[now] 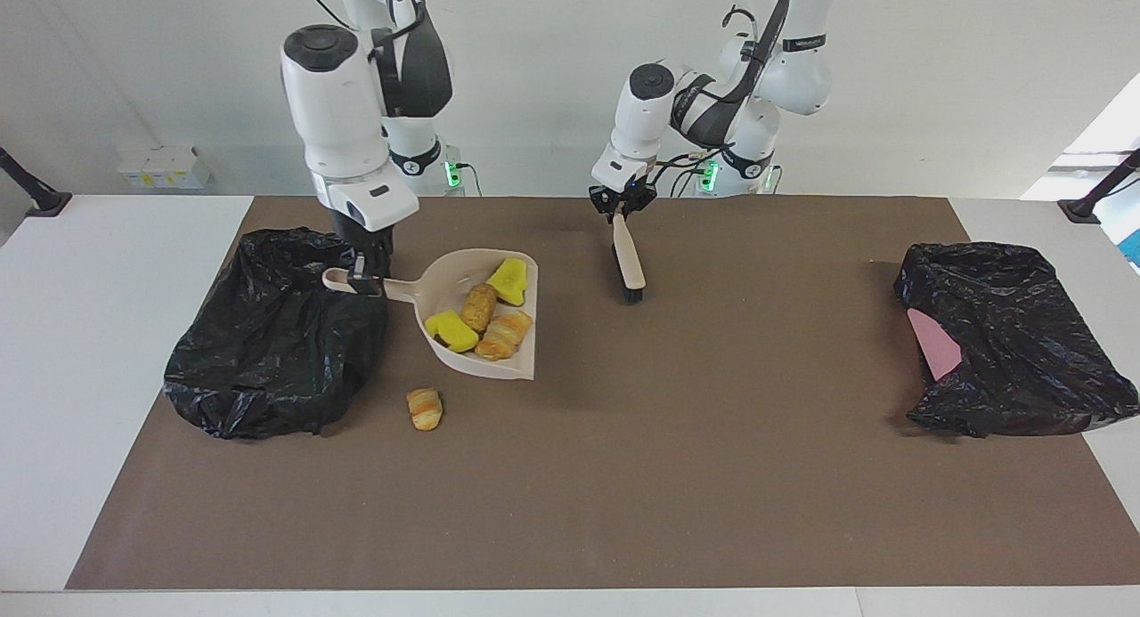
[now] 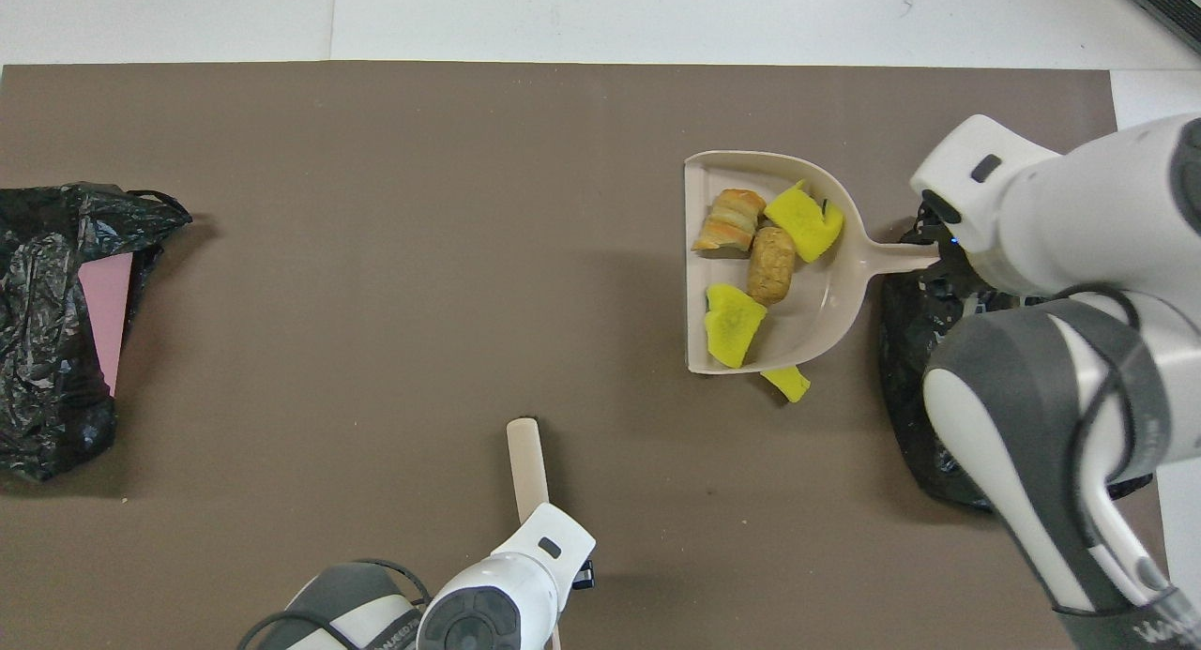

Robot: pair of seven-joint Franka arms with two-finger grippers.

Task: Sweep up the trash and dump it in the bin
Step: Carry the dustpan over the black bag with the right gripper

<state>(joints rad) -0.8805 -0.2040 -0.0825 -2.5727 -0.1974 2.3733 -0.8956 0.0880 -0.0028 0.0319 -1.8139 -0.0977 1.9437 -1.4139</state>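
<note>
My right gripper is shut on the handle of the beige dustpan, which hangs level in the air beside the black-bagged bin, its handle end over the bin's edge. In the pan lie two yellow sponge chunks and two bread lumps. One croissant-like lump lies loose on the mat beside the bin. A yellow piece peeks out from under the dustpan. My left gripper is shut on the handle of the beige brush, bristles hanging down over the mat.
A second black bag with a flat pink sheet lies at the left arm's end of the brown mat. In the overhead view my right arm covers much of the bin.
</note>
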